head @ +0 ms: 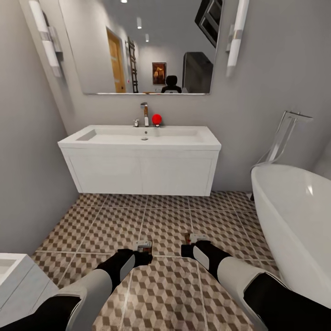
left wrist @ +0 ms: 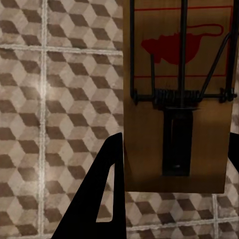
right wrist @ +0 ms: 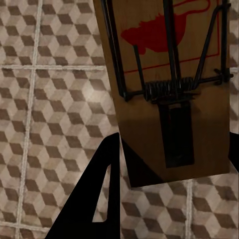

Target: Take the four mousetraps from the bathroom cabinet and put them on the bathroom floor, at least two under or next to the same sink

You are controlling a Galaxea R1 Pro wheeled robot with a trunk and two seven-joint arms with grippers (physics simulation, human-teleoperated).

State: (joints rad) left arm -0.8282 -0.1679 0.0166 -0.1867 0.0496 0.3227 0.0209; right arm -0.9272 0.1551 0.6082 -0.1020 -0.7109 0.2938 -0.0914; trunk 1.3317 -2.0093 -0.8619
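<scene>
Each of my grippers is shut on a mousetrap, low over the cube-pattern bathroom floor [head: 170,220]. In the left wrist view a brown wooden mousetrap [left wrist: 174,74] with a red mouse print and wire spring sits between the black fingers [left wrist: 107,199] of my left gripper [left wrist: 174,169]. A matching mousetrap [right wrist: 169,84] is clamped in my right gripper [right wrist: 172,174]. From the head camera, my left gripper [head: 143,252] and right gripper [head: 188,246] hang side by side in front of the sink [head: 142,135] on its white vanity. The cabinet is in view.
A white bathtub [head: 294,216] stands at the right with a chrome floor tap [head: 285,133]. Another white fixture corner [head: 16,276] sits at the lower left. A grey wall closes the left side. A mirror [head: 147,46] hangs above the sink; a red ball [head: 156,119] rests by the tap.
</scene>
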